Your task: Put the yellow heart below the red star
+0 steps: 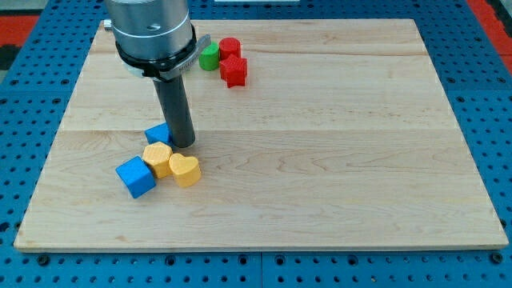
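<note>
The yellow heart (186, 170) lies at the lower left of the board, touching a yellow hexagon block (158, 158) on its left. The red star (234, 71) sits near the view's top, left of centre. My tip (183, 144) rests on the board just above the yellow heart and right of a small blue block (158, 133), which the rod partly hides. The tip is far below the red star.
A blue cube (135, 177) sits left of the yellow hexagon. A red cylinder (230, 48) and a green block (210, 57) stand just above and left of the red star. The wooden board (336, 160) lies on a blue pegboard surface.
</note>
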Robot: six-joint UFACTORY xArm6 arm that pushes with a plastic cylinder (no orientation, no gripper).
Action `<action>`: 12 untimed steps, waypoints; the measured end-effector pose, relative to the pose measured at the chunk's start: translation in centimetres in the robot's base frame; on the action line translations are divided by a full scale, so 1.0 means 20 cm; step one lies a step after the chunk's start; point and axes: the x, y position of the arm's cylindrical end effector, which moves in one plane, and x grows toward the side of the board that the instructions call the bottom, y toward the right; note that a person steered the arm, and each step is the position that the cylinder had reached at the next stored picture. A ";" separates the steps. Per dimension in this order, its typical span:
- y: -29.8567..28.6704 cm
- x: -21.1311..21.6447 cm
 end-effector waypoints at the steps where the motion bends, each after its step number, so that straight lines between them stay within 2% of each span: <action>1: 0.00 0.00; 5: -0.04 -0.17; 6: -0.45 -0.17; 8: -0.62 -0.10; 9: -0.56 0.02; 11: -0.07 0.12; 12: -0.03 0.13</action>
